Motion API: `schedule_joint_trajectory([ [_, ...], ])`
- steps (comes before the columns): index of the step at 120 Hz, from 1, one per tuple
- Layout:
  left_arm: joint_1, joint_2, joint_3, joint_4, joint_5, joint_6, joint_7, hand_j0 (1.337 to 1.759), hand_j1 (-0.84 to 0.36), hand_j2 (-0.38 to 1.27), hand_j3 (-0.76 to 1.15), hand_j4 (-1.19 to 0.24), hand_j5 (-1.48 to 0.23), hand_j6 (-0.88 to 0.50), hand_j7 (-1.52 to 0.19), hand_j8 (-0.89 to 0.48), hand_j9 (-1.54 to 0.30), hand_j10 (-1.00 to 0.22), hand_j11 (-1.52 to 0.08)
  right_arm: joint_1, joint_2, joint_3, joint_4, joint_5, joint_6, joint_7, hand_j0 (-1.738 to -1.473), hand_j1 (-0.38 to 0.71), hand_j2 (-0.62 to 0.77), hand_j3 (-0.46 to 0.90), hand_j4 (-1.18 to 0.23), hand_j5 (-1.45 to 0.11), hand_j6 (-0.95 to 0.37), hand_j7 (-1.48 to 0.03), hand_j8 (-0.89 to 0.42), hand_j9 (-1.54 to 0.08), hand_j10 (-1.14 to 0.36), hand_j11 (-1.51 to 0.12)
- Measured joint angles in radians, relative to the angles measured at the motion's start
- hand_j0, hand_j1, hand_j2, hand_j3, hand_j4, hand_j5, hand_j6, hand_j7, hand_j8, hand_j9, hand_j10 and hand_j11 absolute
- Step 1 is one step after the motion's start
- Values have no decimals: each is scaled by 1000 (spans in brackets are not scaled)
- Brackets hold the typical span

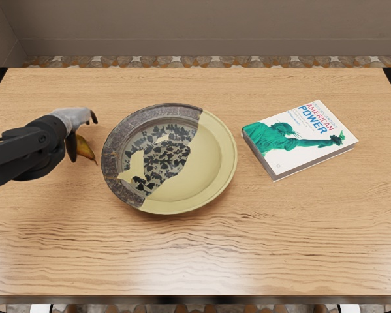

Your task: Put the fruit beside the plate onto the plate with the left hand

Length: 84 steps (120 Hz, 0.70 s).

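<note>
While the banana [86,150] lies just outside the plate [229,156], the left robot hand [75,124] covers it; grasp unclear.

- Round two-tone ceramic plate [215,163]: middle of wooden table [195,248].
- Yellow banana [85,150]: on table, just left of plate's rim, partly under grey left hand [74,127].
- Green-and-white paperback book [299,138]: right of plate, apart.

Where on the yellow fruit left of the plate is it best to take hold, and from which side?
Probably from above, across its slim body. The yellow fruit lies flat on the table, close beside the rim of the plate, so a sideways approach has little room. The left hand hangs over it and hides most of it.
</note>
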Motion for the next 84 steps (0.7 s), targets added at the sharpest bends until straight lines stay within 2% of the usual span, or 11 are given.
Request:
schedule_joint_trajectory([
  [53, 8, 0, 14, 0, -4, -3, 0, 1658, -246, 106, 0, -510, -643, -510, -643, -499, -651, -505, -650, 0, 0, 0, 0, 0, 0, 0, -1658, -349, 0, 0, 0, 0, 0, 0, 0, 0, 0, 0],
  [73, 10, 0, 19, 0, -5, -4, 0, 1653, -251, 48, 0, -560, -709, -562, -707, -445, -734, -546, -733, 0, 0, 0, 0, 0, 0, 0, -1658, -349, 0, 0, 0, 0, 0, 0, 0, 0, 0, 0],
  [84, 5, 1, 28, 0, -24, -4, 0, 1651, -269, 77, 0, -614, -737, -533, -753, -422, -781, -545, -787, 0, 0, 0, 0, 0, 0, 0, -1658, -349, 0, 0, 0, 0, 0, 0, 0, 0, 0, 0],
])
